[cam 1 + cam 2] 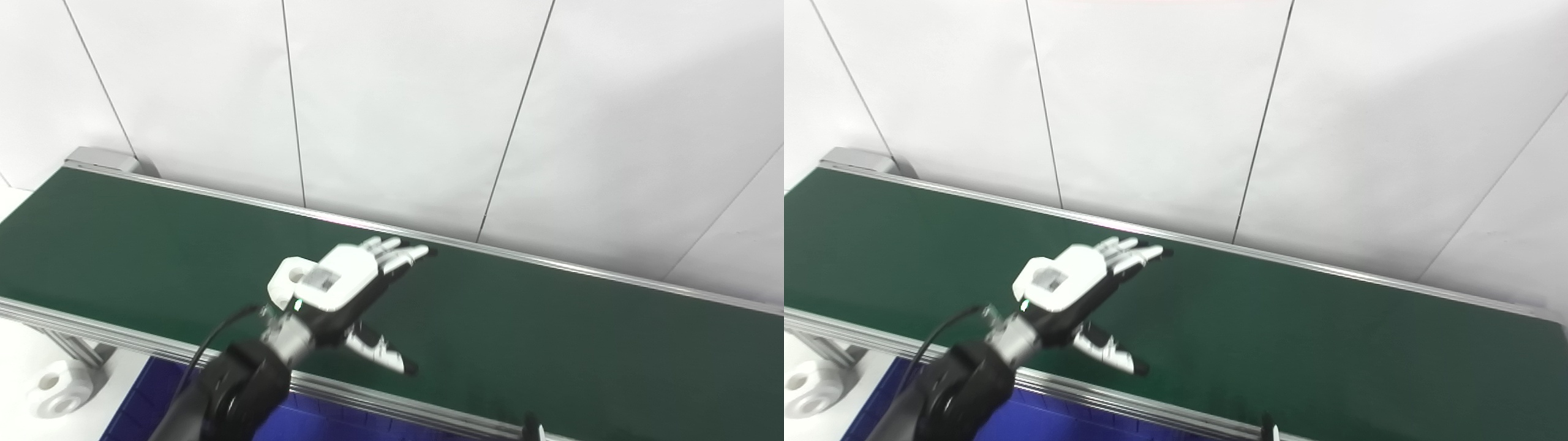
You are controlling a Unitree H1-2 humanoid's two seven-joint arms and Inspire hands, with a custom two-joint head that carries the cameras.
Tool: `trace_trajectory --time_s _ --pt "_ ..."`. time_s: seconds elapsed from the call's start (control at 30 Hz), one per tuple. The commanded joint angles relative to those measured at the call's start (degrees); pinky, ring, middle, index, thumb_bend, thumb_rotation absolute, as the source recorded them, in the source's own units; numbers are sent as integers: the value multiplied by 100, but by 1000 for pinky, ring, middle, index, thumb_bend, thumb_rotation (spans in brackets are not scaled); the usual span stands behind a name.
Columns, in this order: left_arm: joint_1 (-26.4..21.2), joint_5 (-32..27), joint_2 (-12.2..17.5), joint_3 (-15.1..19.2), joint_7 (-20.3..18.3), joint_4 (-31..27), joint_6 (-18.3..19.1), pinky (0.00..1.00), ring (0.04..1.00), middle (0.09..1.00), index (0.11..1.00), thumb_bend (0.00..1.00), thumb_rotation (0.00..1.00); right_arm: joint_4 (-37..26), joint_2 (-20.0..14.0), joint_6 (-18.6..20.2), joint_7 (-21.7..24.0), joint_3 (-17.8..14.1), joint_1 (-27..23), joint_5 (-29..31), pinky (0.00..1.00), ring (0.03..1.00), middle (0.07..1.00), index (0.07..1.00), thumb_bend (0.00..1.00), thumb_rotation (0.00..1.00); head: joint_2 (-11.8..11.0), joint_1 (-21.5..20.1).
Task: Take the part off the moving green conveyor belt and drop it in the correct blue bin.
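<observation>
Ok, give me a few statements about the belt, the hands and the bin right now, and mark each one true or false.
1. The left hand is open over the green conveyor belt. True.
2. The left hand is holding a part. False: its fingers are spread and hold nothing.
3. A part lies on the belt just ahead of the hand. False: no part shows anywhere on the visible belt.
4. A blue bin sits below the belt's near rail. True.
5. A white part lies on the white surface at lower left, off the belt. True.
</observation>
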Motion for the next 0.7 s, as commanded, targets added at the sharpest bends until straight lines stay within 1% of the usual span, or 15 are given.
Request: trace_trajectory --time_s 0.0,0.13,0.27,0.37,0.43,0.5,0.57,0.67 --pt "-277 49 41 -15 135 100 -61 929 937 901 943 978 397 -55 73 -225 -31 -2 -56 -64 1000 1000 1000 1000 897 989 1 4" --pt "-634 72 107 -95 38 742 17 932 947 933 949 973 400 -34 87 -225 22 2 -72 -5 1000 1000 1000 1000 903 982 7 1" --pt "-892 40 190 -174 108 1452 -27 919 948 941 940 995 387 -36 92 -225 56 4 -73 -30 1000 1000 1000 1000 909 985 -30 7" --pt "-990 -2 241 -207 137 1728 -58 921 956 947 939 1000 394 -32 104 -226 43 1 -71 -37 1000 999 1000 1000 909 984 -30 7" --pt "-1068 -61 277 -236 76 1906 -74 934 965 955 941 999 393 -17 93 -226 51 14 -85 8 1000 999 1000 1000 908 976 -12 -3" --pt "-1173 -230 318 -273 -94 2107 -105 963 984 962 944 1000 384 -12 89 -226 83 11 -91 32 1000 1000 1000 1000 916 975 -12 4" --pt "-1294 -427 378 -350 -407 2236 -92 986 995 966 948 994 378 -13 91 -226 87 10 -92 37 1000 1000 1000 1000 914 975 -8 6" --pt "-1450 -654 475 -478 -751 2349 -133 999 993 964 946 992 369 -17 94 -226 78 19 -92 45 1000 1000 1000 1000 906 968 -8 6"
